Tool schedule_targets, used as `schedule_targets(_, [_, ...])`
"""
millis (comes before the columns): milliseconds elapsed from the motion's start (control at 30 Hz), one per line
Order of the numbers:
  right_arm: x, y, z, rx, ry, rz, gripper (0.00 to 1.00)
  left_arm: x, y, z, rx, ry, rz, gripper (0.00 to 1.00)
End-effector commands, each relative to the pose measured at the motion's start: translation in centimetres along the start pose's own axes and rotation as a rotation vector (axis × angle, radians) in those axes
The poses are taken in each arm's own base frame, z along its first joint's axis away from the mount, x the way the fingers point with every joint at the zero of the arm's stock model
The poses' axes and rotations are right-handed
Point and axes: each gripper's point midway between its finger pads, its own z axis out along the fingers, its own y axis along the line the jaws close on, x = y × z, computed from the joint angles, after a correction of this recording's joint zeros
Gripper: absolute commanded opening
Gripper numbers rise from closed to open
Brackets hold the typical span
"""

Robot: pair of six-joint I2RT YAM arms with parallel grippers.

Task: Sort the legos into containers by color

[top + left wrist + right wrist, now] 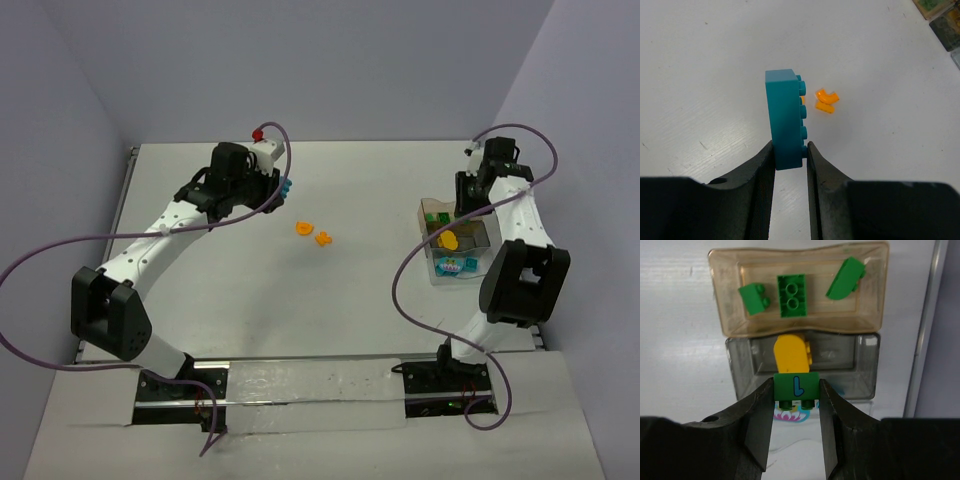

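Note:
My left gripper [790, 156] is shut on a teal brick [785, 117], held upright above the table; it shows just left of centre in the top view [287, 186]. Two orange legos [304, 227] [323, 239] lie mid-table, also in the left wrist view [826, 100]. My right gripper [796, 390] is shut on a green brick marked with a blue L [796, 385], above the clear container [860, 365], which holds a yellow-orange brick [792, 352]. The adjoining tan container [865, 310] holds three green bricks. The containers [437, 212] sit at the right.
A third clear box [455, 268] with teal pieces lies nearest the arms' bases, beside the others. Purple cables loop from both arms; one ends in a red ball [257, 131]. The table's right edge runs close behind the containers.

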Motion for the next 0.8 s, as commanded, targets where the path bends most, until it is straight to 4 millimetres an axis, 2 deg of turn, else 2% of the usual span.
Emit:
schedule_targets(0, [-4.4, -2.7, 0.8, 0.109, -0.090, -0.013, 0.00, -2.8, -0.6, -0.4, 0.028, -0.072, 0.010, 0.00])
schedule_targets(400, [-7.0, -4.1, 4.7, 0.134, -0.069, -0.017, 0.02, -2.9, -0.7, -0.2, 0.031, -0.071, 0.002, 0.00])
schedule_targets(567, [-6.7, -4.1, 6.3, 0.125, -0.033, -0.022, 0.04, -2.8, -0.6, -0.2, 0.032, -0.066, 0.003, 0.00])
schedule_targets(767, [-6.0, -3.8, 7.0, 0.115, -0.016, -0.029, 0.09, -2.6, -0.6, 0.0, 0.033, -0.060, 0.001, 0.00])
